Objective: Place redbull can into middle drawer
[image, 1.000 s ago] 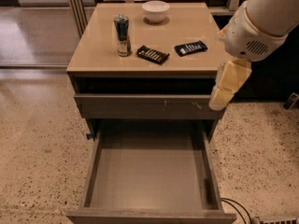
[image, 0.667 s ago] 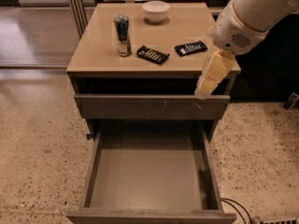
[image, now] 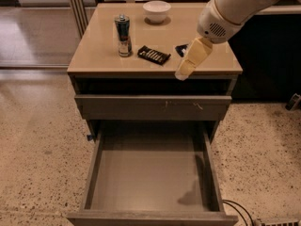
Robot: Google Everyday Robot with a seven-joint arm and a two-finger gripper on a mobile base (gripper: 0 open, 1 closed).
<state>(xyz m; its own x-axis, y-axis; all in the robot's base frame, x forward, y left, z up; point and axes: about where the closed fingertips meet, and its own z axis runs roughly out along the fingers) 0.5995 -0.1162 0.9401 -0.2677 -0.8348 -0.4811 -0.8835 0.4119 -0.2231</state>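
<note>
The redbull can point(image: 123, 36) stands upright on the left part of the tan cabinet top point(image: 103, 60). The middle drawer point(image: 151, 177) is pulled fully out at the bottom of the view, and its grey floor holds nothing. My gripper point(image: 182, 73) hangs from the white arm over the front right part of the top, well to the right of the can and apart from it. It holds nothing.
A white bowl point(image: 156, 10) stands at the back of the top. A dark snack packet point(image: 153, 55) lies right of the can; a second one point(image: 181, 49) is partly hidden behind my gripper. The scratched grey drawer front point(image: 153, 107) is closed above the open drawer. A cable point(image: 240, 210) lies on the floor at the lower right.
My arm and gripper have moved left, from beside the cabinet's right front corner to over the front right part of the top. The can and drawer have not moved.
</note>
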